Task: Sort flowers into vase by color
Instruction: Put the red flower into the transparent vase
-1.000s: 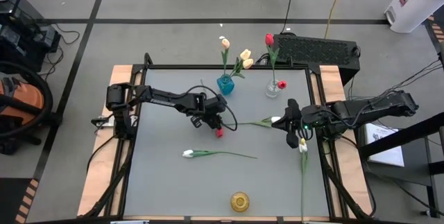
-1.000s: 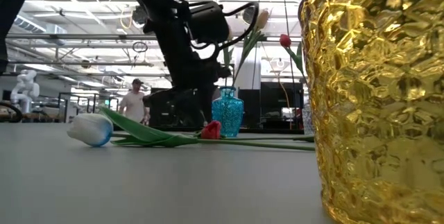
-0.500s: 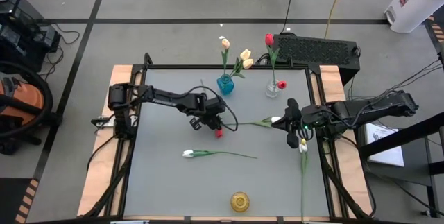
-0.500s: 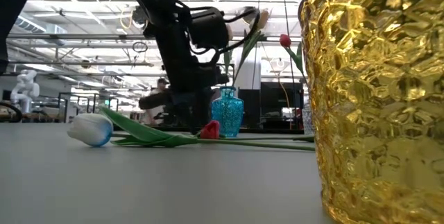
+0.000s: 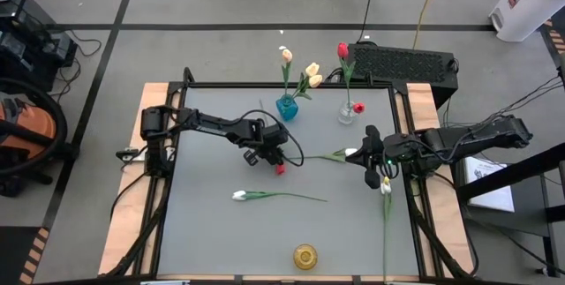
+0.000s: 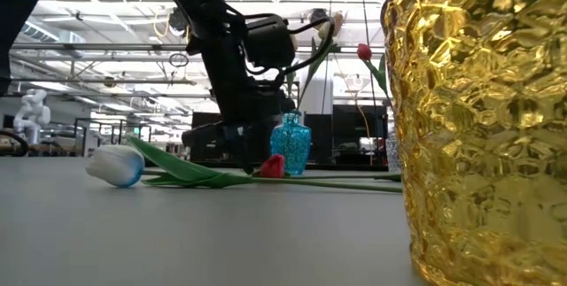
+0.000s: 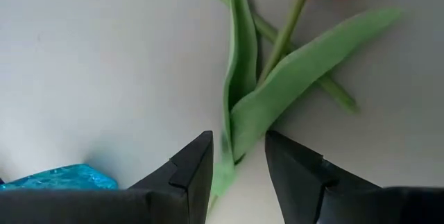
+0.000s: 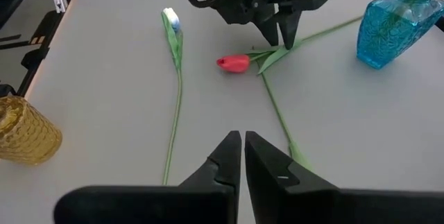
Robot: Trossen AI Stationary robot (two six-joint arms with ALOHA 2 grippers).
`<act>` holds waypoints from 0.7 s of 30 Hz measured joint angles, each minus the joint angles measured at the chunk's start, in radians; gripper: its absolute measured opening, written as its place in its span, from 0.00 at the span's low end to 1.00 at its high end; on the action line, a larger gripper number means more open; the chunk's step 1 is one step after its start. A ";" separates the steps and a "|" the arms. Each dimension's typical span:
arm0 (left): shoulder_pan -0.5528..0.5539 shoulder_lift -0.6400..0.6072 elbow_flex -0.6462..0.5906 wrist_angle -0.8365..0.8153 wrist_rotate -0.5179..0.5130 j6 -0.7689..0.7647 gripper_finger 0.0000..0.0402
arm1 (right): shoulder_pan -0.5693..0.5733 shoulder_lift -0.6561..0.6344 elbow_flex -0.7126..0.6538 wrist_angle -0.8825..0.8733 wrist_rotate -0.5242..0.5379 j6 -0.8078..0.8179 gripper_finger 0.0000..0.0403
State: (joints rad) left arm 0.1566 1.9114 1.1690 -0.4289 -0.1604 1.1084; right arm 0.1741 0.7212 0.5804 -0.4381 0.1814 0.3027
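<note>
A red tulip [image 5: 280,169] lies on the table's middle, its bud [image 8: 234,62] toward the near edge and its stem across another flower's stem [image 8: 277,113]. My left gripper [image 7: 238,141] stands over it, open, pointing down, one finger on each side of the stem's leafy part [image 7: 232,151]. My right gripper [image 8: 243,139] waits shut near the right edge and touches nothing. A white tulip [image 5: 240,195] lies nearer the near edge. The blue vase [image 5: 287,107] holds cream-yellow tulips. The clear vase [image 5: 347,113] holds red ones. My left gripper comes from above, pointing down, its fingers [image 7: 198,158] across the red tulip's stem, astride the leaves. The tulip lies flat on the table. Whether a finger touches the leaf, I cannot tell.
A gold vase [image 5: 305,256] stands by the near edge and fills the right of the low view [image 6: 478,127]. Another white tulip [image 5: 386,185] lies along the right edge beside the right arm. Both vases with flowers stand at the far edge.
My left gripper has come down toward the table over the red tulip's stem and shifted slightly toward the near edge. Its fingers now stand beside the leaves.
</note>
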 joint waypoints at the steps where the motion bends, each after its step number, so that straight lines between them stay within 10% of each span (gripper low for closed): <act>1: 0.000 0.000 0.000 -0.001 0.000 0.001 0.35 | 0.000 0.000 0.000 0.000 0.000 0.000 0.03; 21: 0.000 0.000 0.000 -0.007 0.010 -0.075 0.02 | 0.000 0.000 0.000 0.000 0.000 0.026 0.03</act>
State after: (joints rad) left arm 0.1566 1.9114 1.1687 -0.4355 -0.1501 1.0334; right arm 0.1741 0.7212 0.5804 -0.4377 0.1810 0.3285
